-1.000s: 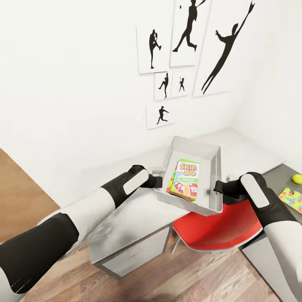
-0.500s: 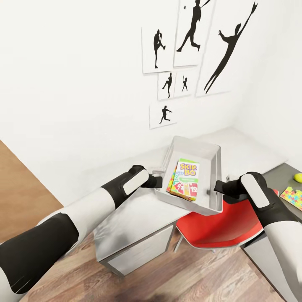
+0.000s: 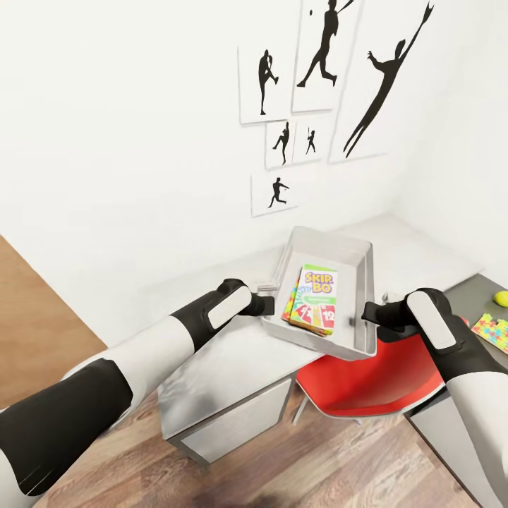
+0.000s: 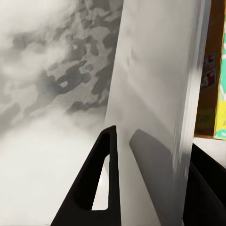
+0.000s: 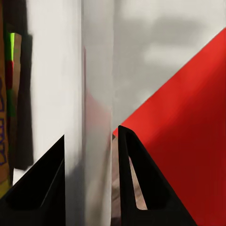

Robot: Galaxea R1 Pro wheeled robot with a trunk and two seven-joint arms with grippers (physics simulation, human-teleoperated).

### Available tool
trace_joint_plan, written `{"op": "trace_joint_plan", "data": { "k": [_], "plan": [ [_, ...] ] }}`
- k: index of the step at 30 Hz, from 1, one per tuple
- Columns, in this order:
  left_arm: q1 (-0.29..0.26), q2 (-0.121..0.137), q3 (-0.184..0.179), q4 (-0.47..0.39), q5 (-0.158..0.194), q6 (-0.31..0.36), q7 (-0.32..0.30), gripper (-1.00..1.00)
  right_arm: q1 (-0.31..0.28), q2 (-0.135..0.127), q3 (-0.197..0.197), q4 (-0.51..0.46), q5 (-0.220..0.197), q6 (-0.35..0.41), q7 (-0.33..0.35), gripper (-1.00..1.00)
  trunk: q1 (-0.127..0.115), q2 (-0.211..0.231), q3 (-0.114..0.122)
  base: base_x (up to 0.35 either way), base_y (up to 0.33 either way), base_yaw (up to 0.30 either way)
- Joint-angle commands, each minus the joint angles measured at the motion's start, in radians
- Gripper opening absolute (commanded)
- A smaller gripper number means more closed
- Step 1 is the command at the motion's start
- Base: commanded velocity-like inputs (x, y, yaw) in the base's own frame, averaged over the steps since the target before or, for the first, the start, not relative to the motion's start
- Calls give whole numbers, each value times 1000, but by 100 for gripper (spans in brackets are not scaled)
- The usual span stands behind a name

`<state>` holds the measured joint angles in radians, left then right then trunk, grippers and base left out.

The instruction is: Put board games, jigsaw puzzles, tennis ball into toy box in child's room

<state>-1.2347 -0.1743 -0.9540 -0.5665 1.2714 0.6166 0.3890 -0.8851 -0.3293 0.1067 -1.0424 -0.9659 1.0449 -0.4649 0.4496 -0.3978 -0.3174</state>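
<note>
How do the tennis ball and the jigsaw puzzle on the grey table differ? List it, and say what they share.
Shape: the tennis ball is round, while the jigsaw puzzle is a flat slab lying on the table.
Colour: the tennis ball is plain yellow-green; the jigsaw puzzle is a patchwork of red, yellow, blue and green pieces.
Place: the tennis ball sits farther from the robot than the jigsaw puzzle.
Shared: both rest on the grey table, apart from each other, outside the toy box.

The toy box (image 3: pixel 351 265) sat at the frame's centre, over the near edge of the counter (image 3: pixel 233 353), with the board games (image 3: pixel 312 298) stacked inside it. The left pincer (image 3: pixel 262 305) met its left rim, the right pincer (image 3: pixel 367 312) its right rim. A chair (image 3: pixel 367 384) stood below right. At the far right edge lay the tennis ball (image 3: pixel 501 299), with the jigsaw puzzle (image 3: pixel 491 331) just below it.
</note>
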Motion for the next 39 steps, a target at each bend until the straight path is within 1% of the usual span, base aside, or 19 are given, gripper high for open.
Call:
{"op": "trace_joint_plan", "data": {
  "k": [1,17,27,35,39],
  "plan": [
    [-1,0,23,2,3,10,5,-100,-1,10,2,-11,-25,2,-9,-100,0,-2,-2,-72,0,0],
    [-1,0,18,2,3,7,3,-100,0,13,3,-13,-24,2,-11,-100,0,-2,-2,-30,11,0],
    [0,0,16,2,3,7,2,-100,0,35,3,-13,-22,2,-11,-100,0,-2,-2,-83,99,0],
    [0,0,15,3,2,8,2,-100,-1,40,3,-13,-22,2,-11,-100,0,-2,-2,-24,48,0],
    [1,0,14,3,2,8,1,-100,-1,41,4,-13,-22,2,-11,-100,0,-2,-2,-2,175,0]
  ]
}}
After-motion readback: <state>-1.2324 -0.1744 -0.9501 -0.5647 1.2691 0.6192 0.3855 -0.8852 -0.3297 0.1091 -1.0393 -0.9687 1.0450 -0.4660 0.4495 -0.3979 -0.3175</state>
